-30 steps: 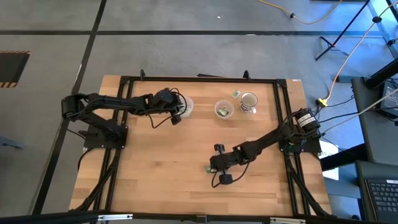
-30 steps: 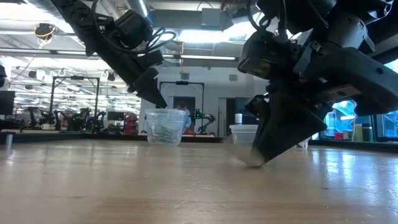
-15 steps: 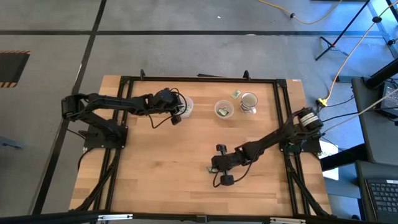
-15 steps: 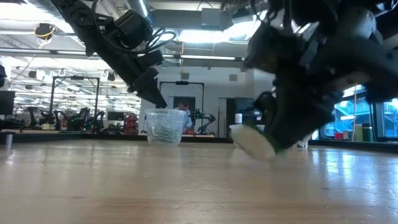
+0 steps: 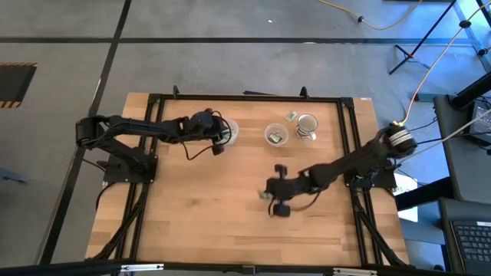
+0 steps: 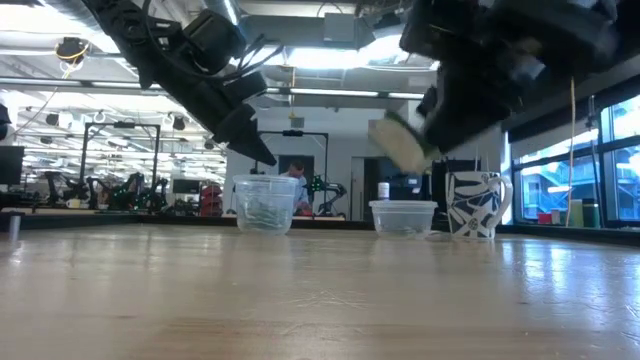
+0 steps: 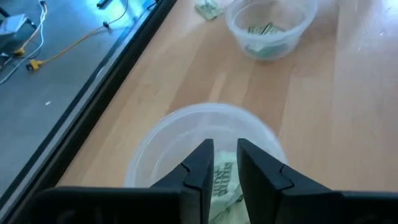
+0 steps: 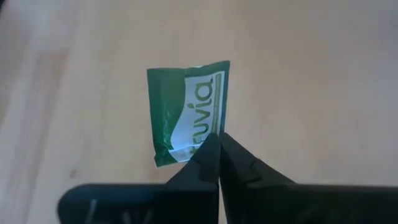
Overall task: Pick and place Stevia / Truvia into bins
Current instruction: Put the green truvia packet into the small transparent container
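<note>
My right gripper (image 8: 217,142) is shut on a green and white Truvia sachet (image 8: 186,109) above the middle of the table (image 5: 199,215); in the low view the sachet (image 6: 397,143) hangs well above the wood. My left gripper (image 7: 224,158) stands over the left clear cup (image 5: 229,132), its fingers a narrow gap apart with nothing between them. That cup (image 7: 155,149) has sachets on its bottom. A second clear cup (image 5: 276,136) farther right also holds sachets. My right gripper pinches the sachet by one short end (image 8: 200,144), near a corner, between its two fingertips. The fingers slant down from the table's right side. The sachet sticks out past the fingertips, flat and lifted clear of the table.
A patterned mug (image 5: 307,125) stands right of the second cup, with a loose sachet (image 5: 291,116) near the far edge beside it. A black frame (image 5: 245,97) runs round the table. Bare wood lies between the cups and the near edge.
My right gripper has risen from the tabletop and gone a little toward the far edge, taking the sachet with it. The sachet lay on the wood under the fingertips and now hangs clear of the table.
</note>
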Available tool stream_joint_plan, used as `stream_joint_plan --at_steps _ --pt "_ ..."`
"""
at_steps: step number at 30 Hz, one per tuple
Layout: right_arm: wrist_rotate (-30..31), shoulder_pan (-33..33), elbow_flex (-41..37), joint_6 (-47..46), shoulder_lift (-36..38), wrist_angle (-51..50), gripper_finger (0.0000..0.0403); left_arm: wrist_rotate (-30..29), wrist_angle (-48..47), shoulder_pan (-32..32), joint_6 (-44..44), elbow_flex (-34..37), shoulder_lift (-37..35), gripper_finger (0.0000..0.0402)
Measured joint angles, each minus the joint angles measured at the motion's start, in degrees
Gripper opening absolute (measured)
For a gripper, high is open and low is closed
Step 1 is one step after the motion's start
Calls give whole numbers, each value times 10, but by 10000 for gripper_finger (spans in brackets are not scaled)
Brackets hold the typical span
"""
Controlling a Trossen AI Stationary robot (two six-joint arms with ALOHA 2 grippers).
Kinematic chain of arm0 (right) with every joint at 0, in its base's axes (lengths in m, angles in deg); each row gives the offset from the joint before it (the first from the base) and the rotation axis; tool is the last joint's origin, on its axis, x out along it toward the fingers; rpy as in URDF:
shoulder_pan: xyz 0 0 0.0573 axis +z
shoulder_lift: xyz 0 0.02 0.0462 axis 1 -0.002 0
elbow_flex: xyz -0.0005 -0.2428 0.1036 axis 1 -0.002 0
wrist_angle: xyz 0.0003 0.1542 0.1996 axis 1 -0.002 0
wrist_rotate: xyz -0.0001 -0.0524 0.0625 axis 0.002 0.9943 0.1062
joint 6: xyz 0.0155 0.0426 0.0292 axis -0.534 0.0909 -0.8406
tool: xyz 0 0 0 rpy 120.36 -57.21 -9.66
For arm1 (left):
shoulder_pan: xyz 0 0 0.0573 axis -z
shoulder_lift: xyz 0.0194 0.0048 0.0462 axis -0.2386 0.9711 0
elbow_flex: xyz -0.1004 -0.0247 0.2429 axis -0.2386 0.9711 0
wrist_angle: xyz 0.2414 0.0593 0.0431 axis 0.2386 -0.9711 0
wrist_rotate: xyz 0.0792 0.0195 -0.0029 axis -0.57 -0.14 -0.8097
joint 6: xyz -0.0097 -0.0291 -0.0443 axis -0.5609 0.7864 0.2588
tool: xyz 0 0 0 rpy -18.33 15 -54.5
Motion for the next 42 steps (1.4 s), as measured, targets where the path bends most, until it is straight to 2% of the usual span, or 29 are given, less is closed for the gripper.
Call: stream_joint_plan --at_steps 7,12,20,24,31,42 --pt "133 -64 1 -95 134 -177 0 -2 10 6 7 0 -7 72" --pt "144 -141 1 -59 169 -180 0 -3 22 6 18 0 -7 73" --pt "132 -274 1 19 157 -180 0 -2 22 6 22 0 -7 73" --pt "89 -317 1 47 146 -174 0 0 27 6 22 0 -7 72" --pt "50 -357 1 86 100 -164 0 0 27 6 22 0 -7 71" --pt "74 -364 1 116 15 -141 0 1 27 6 22 0 -7 69"
